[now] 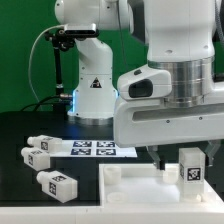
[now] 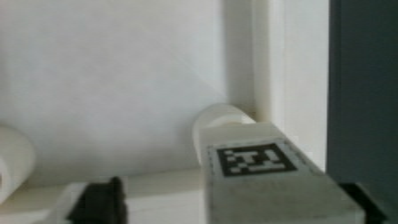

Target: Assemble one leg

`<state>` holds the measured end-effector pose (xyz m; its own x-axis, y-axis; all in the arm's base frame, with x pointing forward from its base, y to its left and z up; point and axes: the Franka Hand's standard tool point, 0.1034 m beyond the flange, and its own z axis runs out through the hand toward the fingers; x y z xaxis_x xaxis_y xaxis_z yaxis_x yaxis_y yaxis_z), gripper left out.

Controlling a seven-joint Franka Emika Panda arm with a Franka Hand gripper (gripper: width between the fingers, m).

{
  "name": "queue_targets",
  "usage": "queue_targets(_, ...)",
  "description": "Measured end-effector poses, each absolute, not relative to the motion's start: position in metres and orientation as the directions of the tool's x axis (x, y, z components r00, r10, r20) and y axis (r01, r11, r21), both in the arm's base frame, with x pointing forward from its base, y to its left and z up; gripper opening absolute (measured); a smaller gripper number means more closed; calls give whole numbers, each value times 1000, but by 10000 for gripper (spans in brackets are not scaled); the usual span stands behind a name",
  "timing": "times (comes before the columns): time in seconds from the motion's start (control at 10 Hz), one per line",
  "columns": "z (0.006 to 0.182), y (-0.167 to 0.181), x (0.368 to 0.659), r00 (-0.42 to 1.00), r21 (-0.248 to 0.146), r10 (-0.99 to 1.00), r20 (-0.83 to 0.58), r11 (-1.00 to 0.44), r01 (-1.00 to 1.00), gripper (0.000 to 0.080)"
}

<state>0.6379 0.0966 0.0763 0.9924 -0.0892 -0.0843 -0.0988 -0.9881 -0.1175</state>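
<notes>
One leg [image 1: 190, 171], a small white square post with a black-and-white tag, stands upright on the large flat white panel [image 1: 130, 192] near its corner on the exterior view's right. My gripper [image 1: 188, 158] hangs over it with a dark finger on each side. In the wrist view the leg [image 2: 254, 150] lies between the fingers, close against one finger [image 2: 363, 200], with a clear gap to the other finger [image 2: 96, 200]. The gripper [image 2: 231, 205] is open. The panel's raised rim [image 2: 290, 60] runs just beside the leg.
Three more legs [image 1: 35, 143] [image 1: 36, 158] [image 1: 56, 184] lie on the black table at the exterior view's left. The marker board [image 1: 95, 148] lies behind them. A small raised white bump [image 1: 113, 172] sits at the panel's far left corner. The arm's base [image 1: 95, 95] stands at the back.
</notes>
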Motion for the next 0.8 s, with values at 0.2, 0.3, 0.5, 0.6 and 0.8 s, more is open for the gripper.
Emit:
queue_targets(0.2,76,97,638,991,-116,-103,-86,-987,-112,289)
queue_targets(0.3,76,97,638,991,-116,-106,-87,-986,-116,289)
queue_targets(0.5,76,99,639,943,-103,-317,-96,-940,-326,289)
queue_targets(0.6,75,102,637,898,-99,-433,-78,-893,-439,289)
queue_targets(0.8,74,108,638,792,-112,-606,-67,-785,-610,289)
